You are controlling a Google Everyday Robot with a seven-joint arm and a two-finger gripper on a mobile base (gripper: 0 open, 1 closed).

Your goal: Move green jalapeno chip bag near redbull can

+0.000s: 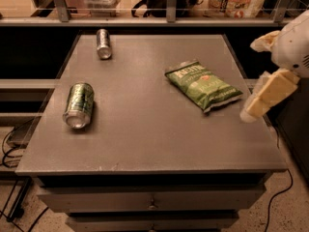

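— Green foil, our green jalapeno chip bag [203, 84]: where?
— By the right edge of the table [145, 144], untouched; redbull can [103, 43] at the far left corner. Our gripper [251, 79] hangs beyond that right edge, fingers [270, 93] apart, empty. We judge: approach first, then close on the bag.
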